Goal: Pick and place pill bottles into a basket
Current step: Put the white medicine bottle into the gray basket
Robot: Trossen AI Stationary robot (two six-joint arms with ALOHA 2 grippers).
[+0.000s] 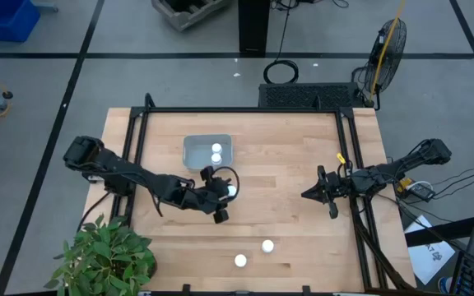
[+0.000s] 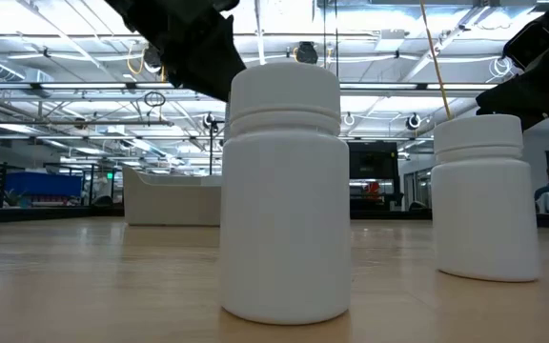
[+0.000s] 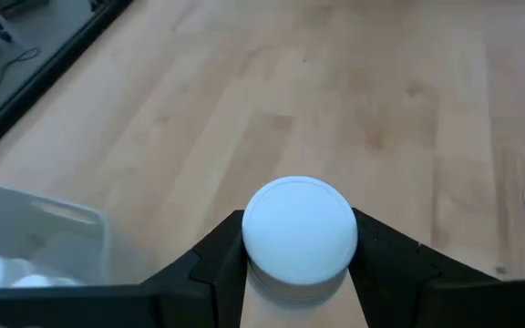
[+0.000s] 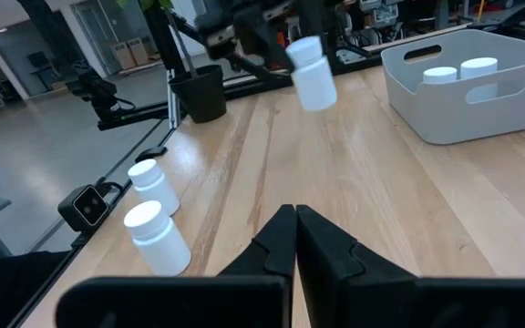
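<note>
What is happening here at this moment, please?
The left pincer is shut on a pill bottle and holds it above the table, close to the basket. Two bottles already lie in the basket. Two more bottles stand on the table near its front edge. The right pincer is shut and empty, at the table's right side.

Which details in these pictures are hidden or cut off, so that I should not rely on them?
- Basket, left wrist view: the frame edge cuts it; the bottles inside show only as slivers.
- Held pill bottle, left wrist view: its body is hidden under its cap and the left gripper.
- Low view: both grippers are cut off at the top.
</note>
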